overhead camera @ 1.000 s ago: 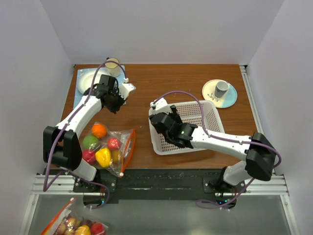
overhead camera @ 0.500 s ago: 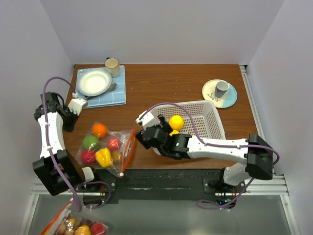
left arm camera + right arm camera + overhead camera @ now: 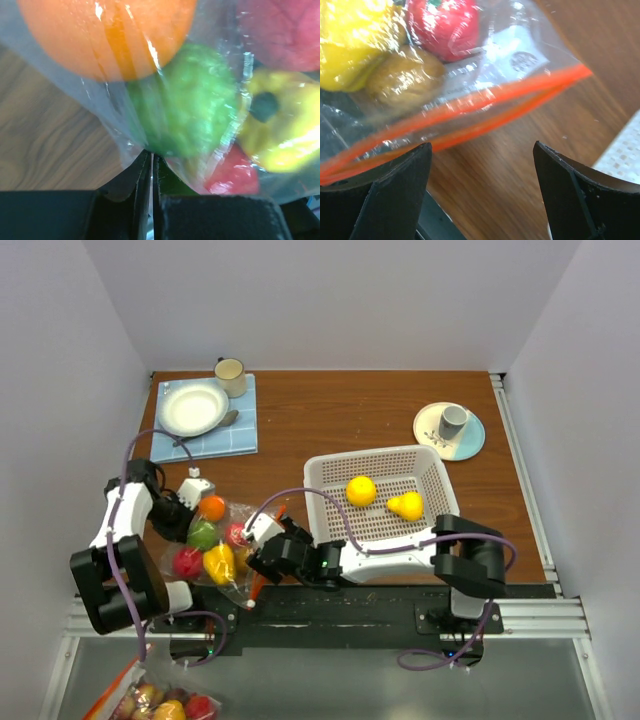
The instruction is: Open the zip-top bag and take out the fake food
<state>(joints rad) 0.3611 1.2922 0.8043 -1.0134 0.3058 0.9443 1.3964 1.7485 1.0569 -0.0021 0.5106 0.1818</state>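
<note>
- The right fingers (image 3: 482, 150) are spread wide and hold nothing. They sit at the right end of the zip-top bag (image 3: 517, 57), and its orange-red zip strip (image 3: 470, 111) runs across beyond their tips.
- The bag lies at the near left of the desk (image 3: 340, 410), with the fake food (image 3: 218, 562) inside: orange, green, red and yellow pieces.
- The left fingers (image 3: 151, 159) are closed to a thin slit, tips against the bag's left side. I cannot tell whether any film is caught between them.
- Right of the bag, a white basket (image 3: 375, 453) holds two yellow pieces (image 3: 361, 490).
- Far left, a bowl (image 3: 190, 408) rests on a blue mat (image 3: 240, 430), with a mug (image 3: 231, 371) at the mat's far edge.
- Far right, a cup (image 3: 453, 420) stands on a plate (image 3: 432, 432).
</note>
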